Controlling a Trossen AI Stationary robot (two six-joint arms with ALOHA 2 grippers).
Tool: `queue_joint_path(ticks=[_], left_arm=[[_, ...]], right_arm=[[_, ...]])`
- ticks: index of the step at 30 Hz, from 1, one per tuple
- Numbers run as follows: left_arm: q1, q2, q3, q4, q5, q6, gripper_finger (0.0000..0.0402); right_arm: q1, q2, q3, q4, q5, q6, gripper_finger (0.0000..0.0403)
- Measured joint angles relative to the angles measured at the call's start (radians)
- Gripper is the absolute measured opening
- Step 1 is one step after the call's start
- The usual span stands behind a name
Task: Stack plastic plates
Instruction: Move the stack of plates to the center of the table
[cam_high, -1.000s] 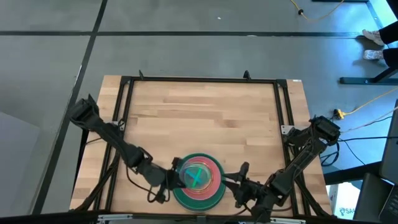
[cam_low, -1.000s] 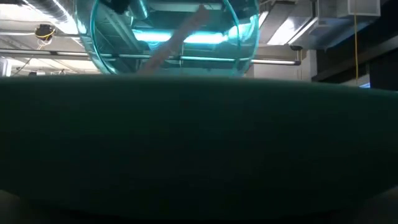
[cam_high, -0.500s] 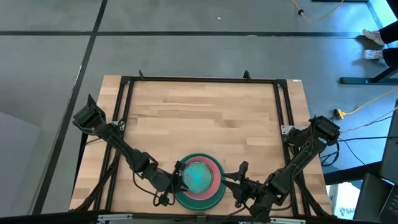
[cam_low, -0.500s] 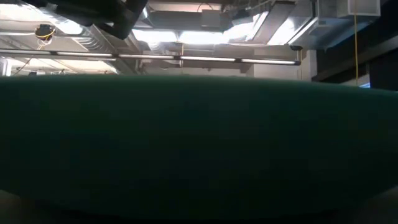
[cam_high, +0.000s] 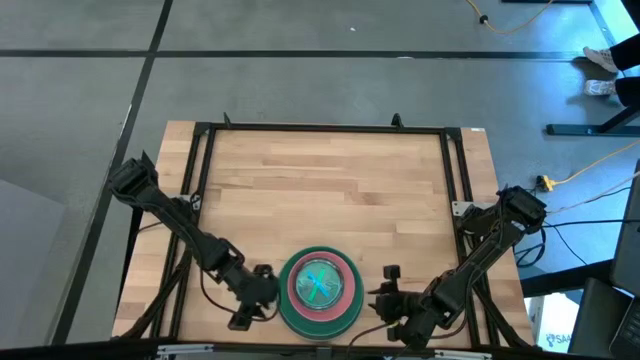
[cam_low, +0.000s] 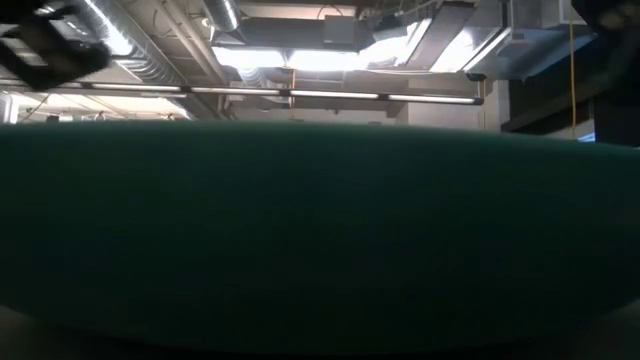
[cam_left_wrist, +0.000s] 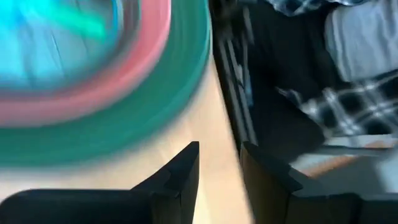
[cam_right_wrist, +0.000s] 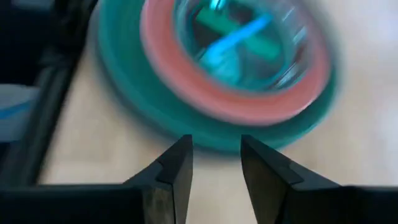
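Note:
Near the table's front edge stands a stack of plastic plates: a large dark green plate (cam_high: 298, 316) at the bottom, a pink one (cam_high: 346, 292) in it, and a small translucent teal plate (cam_high: 320, 283) on top. My left gripper (cam_high: 266, 288) stands open just left of the stack, with nothing between its fingers (cam_left_wrist: 186, 167). On the stack's right my right gripper (cam_high: 378, 297) is open too, its fingers (cam_right_wrist: 179, 163) pointing at the green rim (cam_right_wrist: 205, 140) and apart from it. In the low view the green plate's wall (cam_low: 320, 230) fills most of the picture.
A black metal frame (cam_high: 320, 129) runs round the wooden table top (cam_high: 330, 190); its near rail passes close to both grippers. Behind the stack lies bare wood. A person's checked clothing (cam_left_wrist: 323, 99) shows beyond the table's near edge.
My left gripper has opened and let go of the teal plate, then drawn back toward the table's left edge. The teal plate, held tilted above the stack a second ago, has come down and now lies on top of the pink plate.

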Motion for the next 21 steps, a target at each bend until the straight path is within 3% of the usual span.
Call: queue_joint_path(ticks=[4,8,12,21], left_arm=[[-0.067,-0.002,0.000,-0.017,0.029,-0.115,0.0104],[-0.129,0.054,0.000,0.065,-0.029,-0.115,0.0095],[-0.151,0.128,0.000,0.164,-0.107,-0.071,0.0088],[-0.135,0.305,-0.001,0.311,-0.085,-0.028,0.0077]], right_arm=[[0.000,0.000,-0.016,0.031,-0.199,0.136,0.0128],[0.000,0.002,-0.123,0.318,-0.398,0.175,0.0128],[0.001,0.018,-0.229,0.577,-0.435,0.179,0.0128],[-0.031,0.144,-0.258,0.774,-0.454,0.095,0.0128]])
